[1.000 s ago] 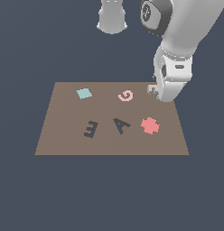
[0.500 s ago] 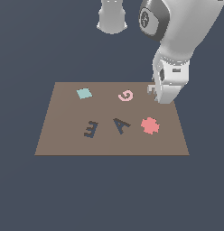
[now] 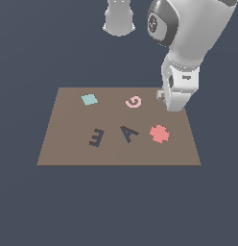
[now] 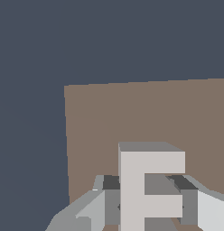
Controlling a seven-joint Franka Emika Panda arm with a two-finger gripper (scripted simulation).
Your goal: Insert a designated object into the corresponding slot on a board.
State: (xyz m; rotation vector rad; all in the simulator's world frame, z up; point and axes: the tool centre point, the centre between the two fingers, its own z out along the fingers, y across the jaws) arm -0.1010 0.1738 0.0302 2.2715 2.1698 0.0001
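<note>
Gripping the pale grey-white letter E (image 4: 150,189) between its fingers (image 4: 98,205), the end effector (image 3: 165,98) hangs over the far corner of the brown board (image 3: 68,149) on the exterior view's right.

In the wrist view the fingers press on the letter from both sides, with bare board behind it. The dark E-shaped slot (image 3: 96,138) lies well apart, toward the exterior view's left, beside the dark A-shaped recess (image 3: 128,133). A pink G (image 3: 133,102), a red shape (image 3: 159,134) and a teal square (image 3: 89,99) also sit on the board.
</note>
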